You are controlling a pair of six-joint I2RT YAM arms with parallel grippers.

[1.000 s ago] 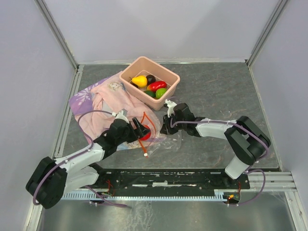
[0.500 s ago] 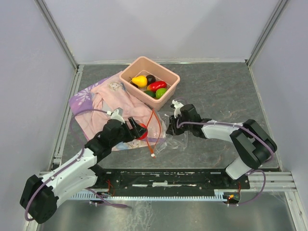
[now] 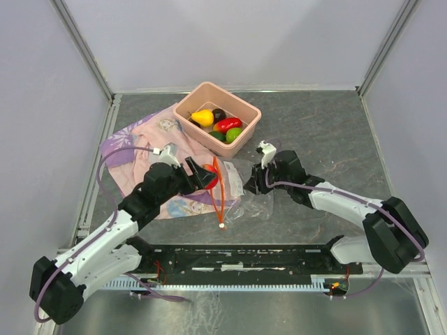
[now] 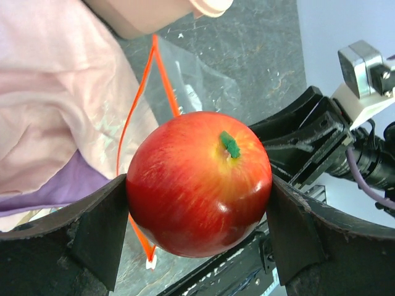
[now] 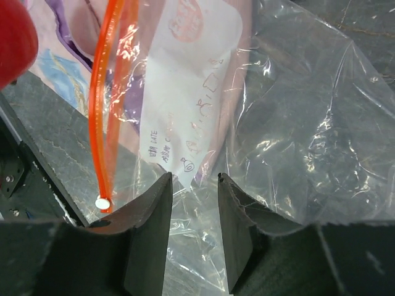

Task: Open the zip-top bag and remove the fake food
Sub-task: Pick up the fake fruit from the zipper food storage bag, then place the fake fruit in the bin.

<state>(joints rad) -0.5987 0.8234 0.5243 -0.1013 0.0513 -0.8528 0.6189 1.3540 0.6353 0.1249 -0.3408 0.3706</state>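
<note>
My left gripper is shut on a glossy red apple with a green stem and holds it above the cloth, just left of the bag's mouth. In the left wrist view the apple fills the gap between both fingers. The zip-top bag lies crumpled and open on the table, its orange zip strip hanging in a loop down to the white slider. My right gripper is at the bag's right edge, jaws a little apart over the clear film. Other fake food lies in the tub.
The salmon-pink tub stands at the back centre, just beyond the bag. A pink-and-purple printed cloth covers the table's left part, under my left arm. The metal rail runs along the near edge.
My left gripper has lifted the apple almost straight up. My right gripper has drawn back to the right. The zip strip has shifted right.
</note>
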